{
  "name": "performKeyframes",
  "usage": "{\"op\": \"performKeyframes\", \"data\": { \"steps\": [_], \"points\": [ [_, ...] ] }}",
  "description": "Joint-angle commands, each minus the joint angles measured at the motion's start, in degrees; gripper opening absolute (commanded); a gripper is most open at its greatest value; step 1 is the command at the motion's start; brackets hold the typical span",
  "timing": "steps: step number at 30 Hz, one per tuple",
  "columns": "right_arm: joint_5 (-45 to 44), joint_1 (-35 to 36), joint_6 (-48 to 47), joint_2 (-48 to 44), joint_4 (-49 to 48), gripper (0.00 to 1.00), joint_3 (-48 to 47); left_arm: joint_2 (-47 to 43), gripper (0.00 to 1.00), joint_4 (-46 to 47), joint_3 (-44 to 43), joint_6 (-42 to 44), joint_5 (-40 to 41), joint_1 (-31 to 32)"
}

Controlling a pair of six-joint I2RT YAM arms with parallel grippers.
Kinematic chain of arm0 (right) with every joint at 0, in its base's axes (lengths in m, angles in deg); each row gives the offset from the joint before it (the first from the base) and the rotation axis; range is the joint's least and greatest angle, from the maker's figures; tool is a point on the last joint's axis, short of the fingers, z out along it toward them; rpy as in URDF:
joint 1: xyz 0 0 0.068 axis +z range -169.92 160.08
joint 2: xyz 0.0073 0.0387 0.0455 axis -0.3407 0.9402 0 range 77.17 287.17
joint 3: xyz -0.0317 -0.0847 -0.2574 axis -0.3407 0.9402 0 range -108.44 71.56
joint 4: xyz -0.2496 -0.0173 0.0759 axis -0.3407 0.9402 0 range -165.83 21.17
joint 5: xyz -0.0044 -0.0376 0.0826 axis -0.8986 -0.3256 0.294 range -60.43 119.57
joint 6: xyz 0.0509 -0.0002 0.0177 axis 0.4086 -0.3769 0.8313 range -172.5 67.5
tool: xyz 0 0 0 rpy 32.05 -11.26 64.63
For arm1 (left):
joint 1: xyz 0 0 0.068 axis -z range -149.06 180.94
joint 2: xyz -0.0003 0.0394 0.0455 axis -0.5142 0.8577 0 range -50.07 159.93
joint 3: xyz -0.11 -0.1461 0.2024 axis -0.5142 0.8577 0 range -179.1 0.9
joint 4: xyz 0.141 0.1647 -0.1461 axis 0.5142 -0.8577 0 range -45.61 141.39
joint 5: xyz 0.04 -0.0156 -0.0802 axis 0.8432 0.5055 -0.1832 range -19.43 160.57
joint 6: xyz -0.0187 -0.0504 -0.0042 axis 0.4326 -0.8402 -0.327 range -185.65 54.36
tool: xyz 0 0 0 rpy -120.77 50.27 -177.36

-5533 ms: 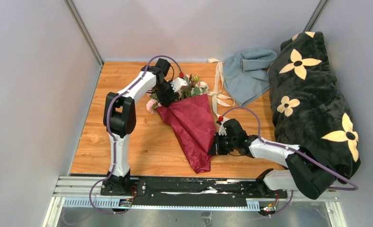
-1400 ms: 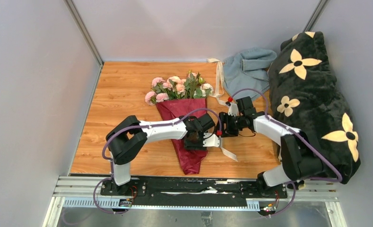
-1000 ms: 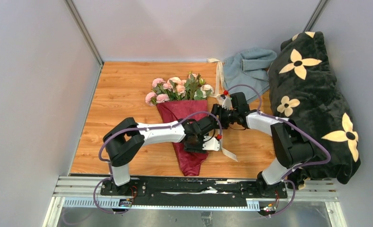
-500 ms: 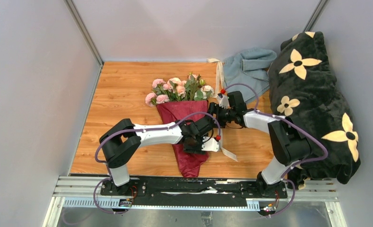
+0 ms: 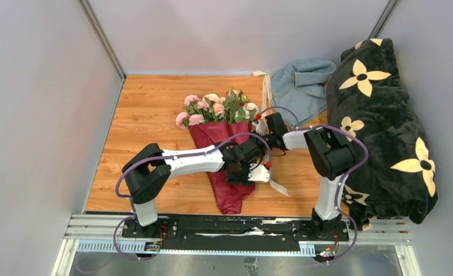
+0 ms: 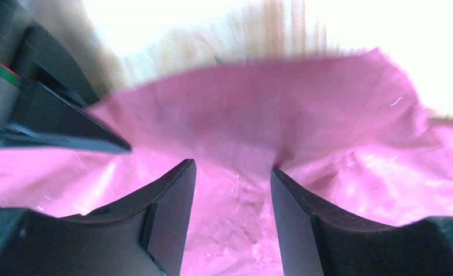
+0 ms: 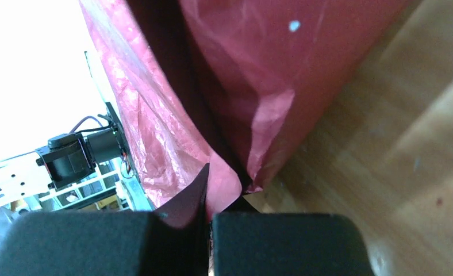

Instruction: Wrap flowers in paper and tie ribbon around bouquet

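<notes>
Blue cloth (image 5: 302, 86), black floral blanket (image 5: 379, 115)

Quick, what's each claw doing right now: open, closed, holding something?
Left claw: partly open above the dark red paper, holding nothing.
Right claw: closed, pinching the paper's edge.

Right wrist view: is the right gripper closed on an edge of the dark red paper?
Yes, the fingers of the right gripper meet, with a fold of the dark red paper pinched between them.
</notes>
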Motion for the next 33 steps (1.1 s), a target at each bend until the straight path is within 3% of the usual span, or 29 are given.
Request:
{"op": "performKeyframes", "data": {
  "steps": [1,6,12,17,24,26,29,30,31,33],
  "points": [
    [1.8,-1.7,-3.9,3.1,2.1,0.00,-6.2,0.1,0.60,-5.0,-11.7,0.3,-8.2,0.8],
    [3.2,-2.5,-12.6,11.0,12.3,0.00,-17.5,3.0,0.69,-7.3,-22.6,0.8,-17.6,2.2],
    [4.3,-3.3,-15.3,15.1,14.4,0.00,-22.2,13.2,0.70,-5.1,-25.6,6.1,-11.1,6.3],
    [5.4,-3.7,-17.9,17.0,16.5,0.00,-24.2,15.1,0.73,0.5,-21.9,12.0,-10.6,7.1],
    [5.2,-3.7,-19.8,17.5,18.9,0.00,-24.6,21.4,0.73,2.5,-25.2,9.9,-7.6,7.3],
    [4.9,-3.7,-19.9,16.9,18.9,0.00,-24.3,21.9,0.64,2.0,-24.8,9.3,-7.8,7.3],
    [4.5,-3.7,-19.2,15.8,19.3,0.00,-24.6,20.8,0.29,-0.6,-23.7,8.5,-9.1,7.7],
    [4.3,-3.7,-18.7,15.6,19.5,0.00,-24.8,20.3,0.23,-1.9,-23.5,8.3,-9.7,7.8],
    [4.1,-3.7,-17.7,15.0,19.5,0.00,-25.1,19.7,0.08,-3.6,-23.2,7.6,-11.2,8.0],
    [3.9,-3.6,-16.4,14.0,19.3,0.00,-25.4,18.0,0.00,-6.7,-22.2,6.4,-13.5,8.3]
  ]
}}
